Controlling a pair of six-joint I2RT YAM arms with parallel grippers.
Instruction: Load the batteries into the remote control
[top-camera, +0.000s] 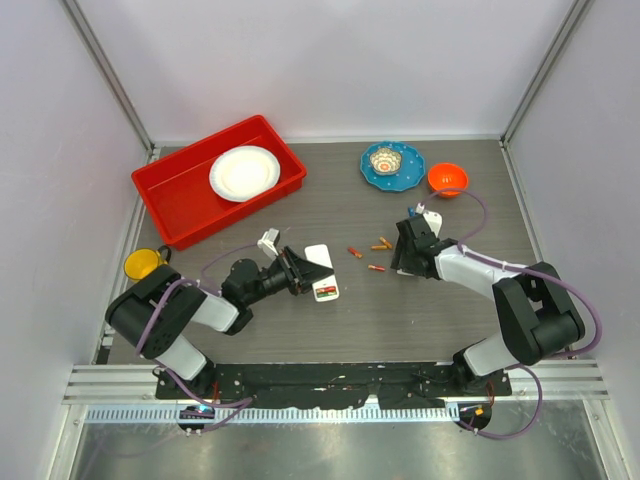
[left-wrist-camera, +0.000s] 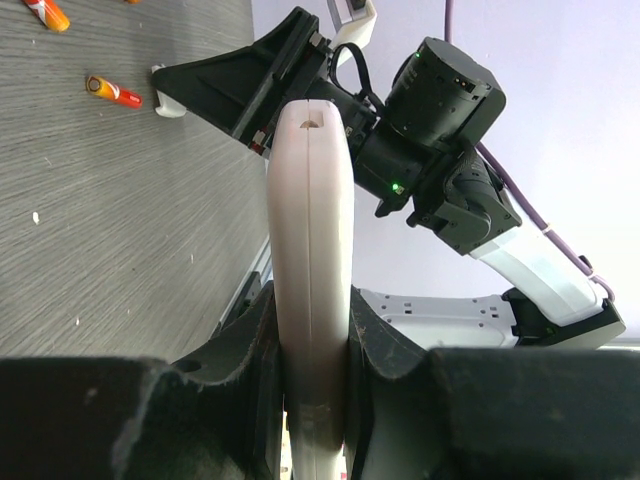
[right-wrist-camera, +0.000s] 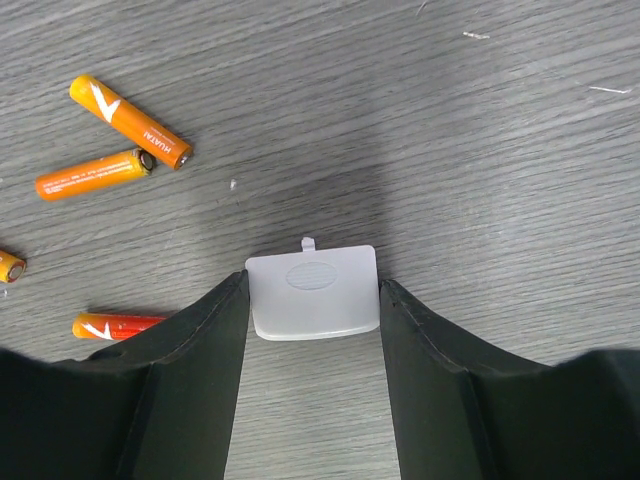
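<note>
**Cover in the right jaws, remote clamped on the left**

Your left gripper (left-wrist-camera: 310, 300) is closed tight on the remote control (left-wrist-camera: 310, 200). It pinches the remote across its thickness, one finger on each broad face, so the wrist camera looks straight down the thin side seam. That hold braces the body and keeps one face turned up for loading. From above, the remote sits left of centre over the grey table (top-camera: 300, 330). A red and a green patch show at its near end, too small for me to call them seated cells.

Over on the right, your right gripper (right-wrist-camera: 312, 283) carries a small white battery cover (right-wrist-camera: 313, 300). Both side edges touch the fingers and the latch tab points away. I read that as a grip, flat and low over the table, keeping the lid off the remote.

The loose batteries (right-wrist-camera: 130, 120) lie between the two arms. Two orange ones meet at their tips, another lies just beside the right gripper's finger, and a fourth is cut off by the frame edge. None is picked up. My read: loading isn't finished, and that cover needs parking before the right gripper can fetch a cell.
</note>
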